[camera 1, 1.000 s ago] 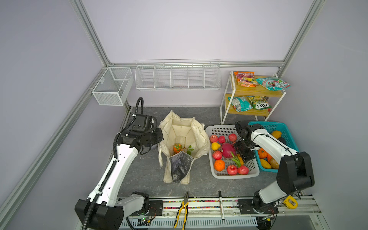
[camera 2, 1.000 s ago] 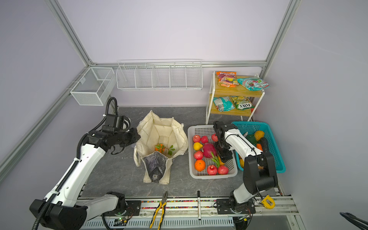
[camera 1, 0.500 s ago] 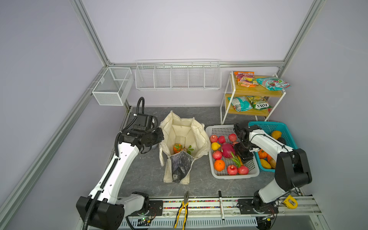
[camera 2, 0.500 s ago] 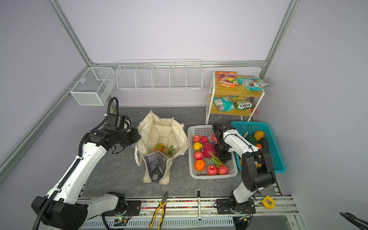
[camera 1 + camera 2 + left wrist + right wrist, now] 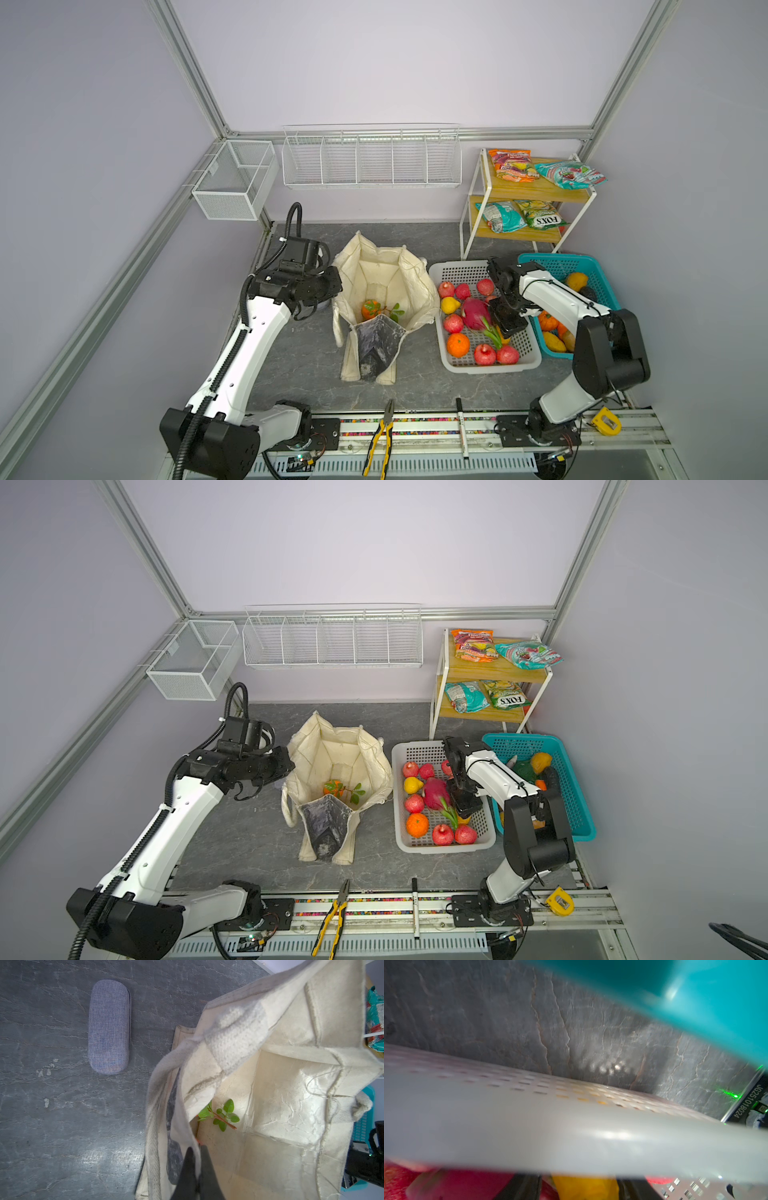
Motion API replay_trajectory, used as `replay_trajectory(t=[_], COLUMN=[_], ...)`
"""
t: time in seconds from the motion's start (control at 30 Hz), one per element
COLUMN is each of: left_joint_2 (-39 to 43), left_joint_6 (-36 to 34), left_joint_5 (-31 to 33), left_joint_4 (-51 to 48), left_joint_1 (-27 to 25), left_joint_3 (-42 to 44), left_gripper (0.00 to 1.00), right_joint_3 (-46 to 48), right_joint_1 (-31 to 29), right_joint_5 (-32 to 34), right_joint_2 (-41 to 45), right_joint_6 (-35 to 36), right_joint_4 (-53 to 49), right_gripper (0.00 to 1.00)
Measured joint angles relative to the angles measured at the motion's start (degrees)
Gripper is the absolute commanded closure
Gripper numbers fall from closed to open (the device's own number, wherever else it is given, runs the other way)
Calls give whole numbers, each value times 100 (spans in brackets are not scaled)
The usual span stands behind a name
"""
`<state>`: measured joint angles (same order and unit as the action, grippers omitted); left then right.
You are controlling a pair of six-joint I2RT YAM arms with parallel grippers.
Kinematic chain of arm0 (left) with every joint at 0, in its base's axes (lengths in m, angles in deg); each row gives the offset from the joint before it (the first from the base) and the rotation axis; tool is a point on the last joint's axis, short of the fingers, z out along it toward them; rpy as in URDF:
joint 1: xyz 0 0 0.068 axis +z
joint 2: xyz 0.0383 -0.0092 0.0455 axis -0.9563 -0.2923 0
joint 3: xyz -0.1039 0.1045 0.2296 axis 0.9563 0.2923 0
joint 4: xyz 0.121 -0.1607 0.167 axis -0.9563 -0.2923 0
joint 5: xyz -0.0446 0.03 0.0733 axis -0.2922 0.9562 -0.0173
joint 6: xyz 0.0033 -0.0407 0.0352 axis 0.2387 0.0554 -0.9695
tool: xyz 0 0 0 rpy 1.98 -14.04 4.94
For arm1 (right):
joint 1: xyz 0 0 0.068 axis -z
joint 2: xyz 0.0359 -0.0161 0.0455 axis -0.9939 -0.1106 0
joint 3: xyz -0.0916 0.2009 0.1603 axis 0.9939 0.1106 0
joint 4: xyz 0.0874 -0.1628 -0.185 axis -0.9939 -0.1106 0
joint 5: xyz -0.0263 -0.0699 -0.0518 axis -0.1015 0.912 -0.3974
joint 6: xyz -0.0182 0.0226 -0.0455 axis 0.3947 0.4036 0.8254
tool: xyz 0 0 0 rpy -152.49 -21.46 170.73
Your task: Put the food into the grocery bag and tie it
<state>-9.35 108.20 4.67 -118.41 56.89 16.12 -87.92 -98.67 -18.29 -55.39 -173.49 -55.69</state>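
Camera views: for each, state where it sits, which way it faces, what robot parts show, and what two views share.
Top views: high above the front of the table, looking down and backward; left arm and right arm show.
Left wrist: on the left arm, facing into the bag; left pincer shut on its rim.
Right wrist: low over the white basket, facing across its rim to the teal basket; right pincer flanks a yellow fruit.
Shared: the bag's leafy twig, in left wrist and top views.
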Motion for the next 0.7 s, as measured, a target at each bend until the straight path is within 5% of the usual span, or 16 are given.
replay_trajectory(t=[0.7], left_joint_2=[11], left_joint_6=[-7], left_joint_5=[0], left_joint_4=[0], left_joint_1=[0], left_joint_3=[0], left_gripper=[100], right_joint_3=[-358], right_joint_1=[0], right_joint_5=[442], right_joint_2=[529], right_joint_6=[17], right_joint_4=[-315], right_gripper=[51])
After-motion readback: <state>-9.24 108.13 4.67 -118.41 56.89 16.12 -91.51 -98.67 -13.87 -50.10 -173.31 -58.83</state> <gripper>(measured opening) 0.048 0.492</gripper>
